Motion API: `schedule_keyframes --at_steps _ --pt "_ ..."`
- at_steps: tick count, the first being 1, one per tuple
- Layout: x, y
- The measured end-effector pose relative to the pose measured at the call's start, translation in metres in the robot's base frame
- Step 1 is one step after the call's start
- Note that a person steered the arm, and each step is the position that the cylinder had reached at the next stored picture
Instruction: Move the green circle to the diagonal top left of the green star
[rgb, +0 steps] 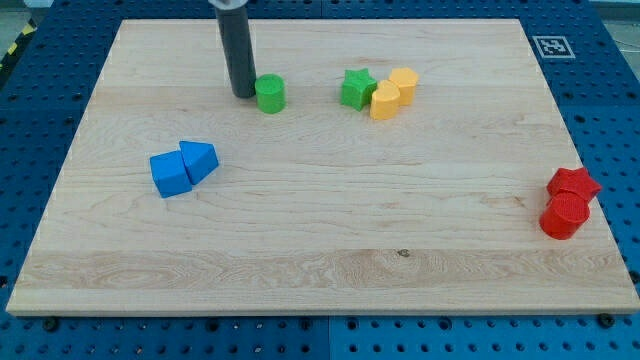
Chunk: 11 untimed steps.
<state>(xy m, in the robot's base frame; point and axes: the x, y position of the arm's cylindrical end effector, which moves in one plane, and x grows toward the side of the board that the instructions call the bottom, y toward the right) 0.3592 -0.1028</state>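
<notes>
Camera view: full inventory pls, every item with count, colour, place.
green circle: 1, green, upper middle of the board, left of the green star
green star: 1, green, upper middle, touching the yellow blocks
yellow blocks: 2, yellow, right of the star, pressed together; shapes unclear
blue blocks: 2, blue, view's left, touching
red star: 1, red, right edge
red circle: 1, red, just below the red star
board: 1, light wood, on a blue pegboard
marker tag: 1, black-white, top right corner
my tip: 1, dark rod, just left of the green circle
</notes>
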Motion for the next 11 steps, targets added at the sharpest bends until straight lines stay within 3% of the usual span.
schedule_keyframes --at_steps 1,2,3,4,6,7,9,11 --pt "0.032 0.013" --pt "0.02 0.059" --pt "-0.02 0.078" --pt "-0.032 0.087" --pt "0.03 0.06" --pt "0.021 0.031" --pt "-0.048 0.029" --pt "-0.043 -0.025"
